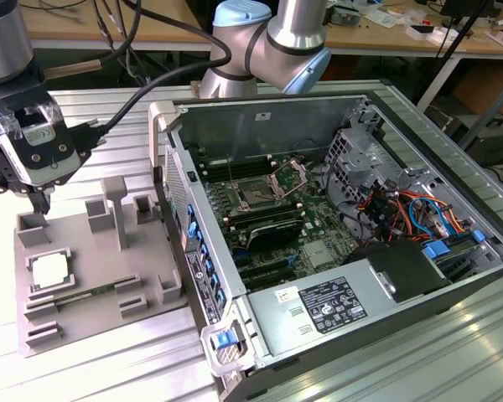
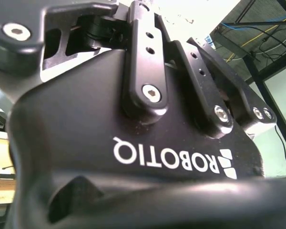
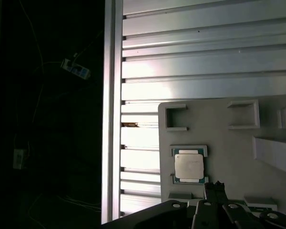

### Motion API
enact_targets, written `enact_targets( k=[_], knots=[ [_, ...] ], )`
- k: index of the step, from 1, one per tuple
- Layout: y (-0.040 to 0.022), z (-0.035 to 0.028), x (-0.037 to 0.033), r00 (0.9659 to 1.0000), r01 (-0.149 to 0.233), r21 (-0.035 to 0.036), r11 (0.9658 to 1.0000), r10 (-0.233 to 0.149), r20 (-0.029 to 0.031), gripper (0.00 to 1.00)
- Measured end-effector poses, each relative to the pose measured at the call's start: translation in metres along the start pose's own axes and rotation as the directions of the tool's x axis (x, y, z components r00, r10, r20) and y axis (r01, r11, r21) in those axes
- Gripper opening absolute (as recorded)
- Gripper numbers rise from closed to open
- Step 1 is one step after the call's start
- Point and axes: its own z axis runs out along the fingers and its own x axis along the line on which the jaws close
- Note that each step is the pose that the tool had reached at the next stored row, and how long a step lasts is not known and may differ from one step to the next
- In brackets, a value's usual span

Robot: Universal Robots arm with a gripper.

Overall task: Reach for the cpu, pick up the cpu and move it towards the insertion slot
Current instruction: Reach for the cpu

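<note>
The cpu (image 1: 50, 270), a small square chip with a pale metal top, lies flat in a recess of the grey tray (image 1: 101, 260) at the exterior view's left. My gripper (image 1: 40, 201) hangs above the tray's far corner, a short way beyond the cpu and apart from it. In the first wrist view the cpu (image 3: 189, 166) sits on the tray (image 3: 224, 138) just past the gripper's dark tip (image 3: 214, 187). The insertion slot (image 1: 256, 194), a dark square socket with its shiny metal frame raised, lies on the green board inside the open computer case.
The open computer case (image 1: 335, 218) takes up the middle and right, its tall near wall (image 1: 193, 243) standing between tray and socket. Grey upright posts (image 1: 116, 209) rise from the tray. Everything rests on a ribbed aluminium table (image 1: 109, 360). Cables (image 1: 134, 92) trail from the arm.
</note>
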Motion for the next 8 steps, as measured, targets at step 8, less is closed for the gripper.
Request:
enact_targets(
  k=[8],
  knots=[
    [0.0, 0.0016, 0.0, 1.0, 0.0, 0.0, 1.0, 0.0, 0.0, 0.11]
  ],
)
